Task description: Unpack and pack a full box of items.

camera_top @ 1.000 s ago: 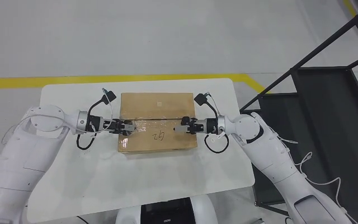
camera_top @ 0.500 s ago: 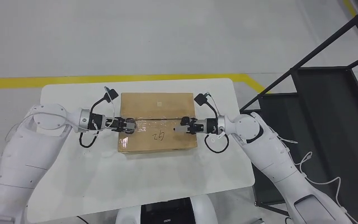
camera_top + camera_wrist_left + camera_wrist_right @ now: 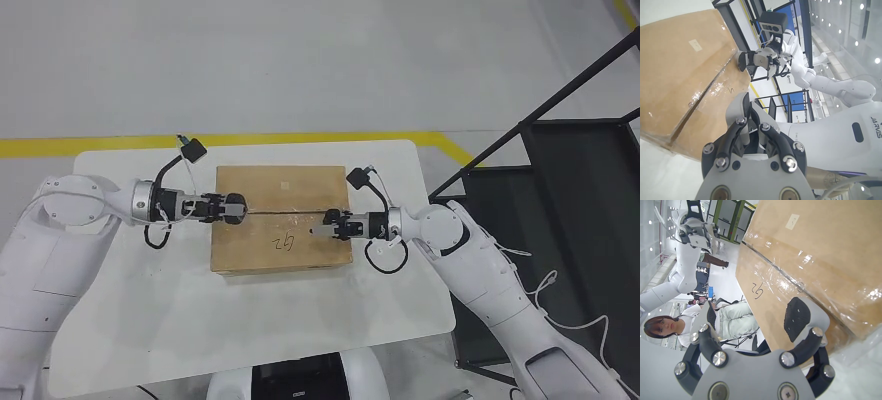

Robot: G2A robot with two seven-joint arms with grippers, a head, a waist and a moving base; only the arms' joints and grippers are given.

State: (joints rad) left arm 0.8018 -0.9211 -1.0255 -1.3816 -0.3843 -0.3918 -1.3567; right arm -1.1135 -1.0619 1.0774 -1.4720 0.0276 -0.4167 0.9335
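Left hand (image 3: 748,104) is pinched shut, its tips at the left end of the box (image 3: 285,235) top seam. Right hand (image 3: 753,306) is wide open at the seam's right end. Box sits closed and taped mid-desk (image 3: 130,300). Since a second ago the left hand has shifted farther from the robot onto the seam line, while the right hand has stayed put.

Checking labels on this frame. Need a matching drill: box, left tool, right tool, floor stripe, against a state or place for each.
Things:
1. box
2. left tool
3. right tool
4. floor stripe

States or places:
A. open, at the box's right end
B. yellow, on the floor past the table
C. flaps closed, resting on the table
D. shut, over the box's left end

Pairs: 1-C, 2-D, 3-A, 4-B.
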